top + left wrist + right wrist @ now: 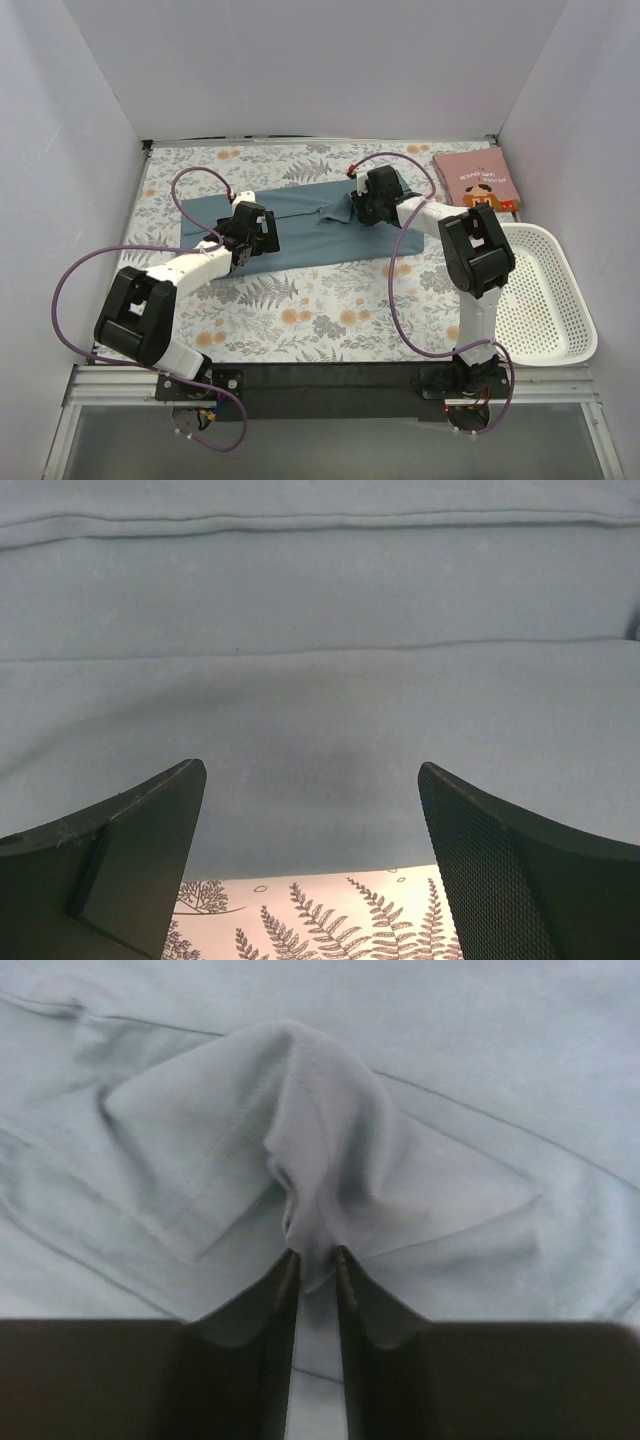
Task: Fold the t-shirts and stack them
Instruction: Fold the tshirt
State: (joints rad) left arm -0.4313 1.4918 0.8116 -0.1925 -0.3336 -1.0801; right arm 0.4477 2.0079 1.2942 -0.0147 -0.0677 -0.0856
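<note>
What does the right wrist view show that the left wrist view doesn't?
Right wrist only: the right end effector shut on a raised pinch of the teal t-shirt. Left wrist only: the left end effector open over the shirt's flat edge, with floral table cloth showing beside it. Both: teal fabric filling most of the view.

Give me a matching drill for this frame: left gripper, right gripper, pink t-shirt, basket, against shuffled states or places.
1. left gripper
2. right gripper
3. pink t-shirt
4. basket

A. folded, far right corner
B. shut on a pinch of the teal t-shirt
C. white, at the right edge
D. open, above that shirt's near edge

Pairs: 1-D, 2-B, 3-A, 4-C
</note>
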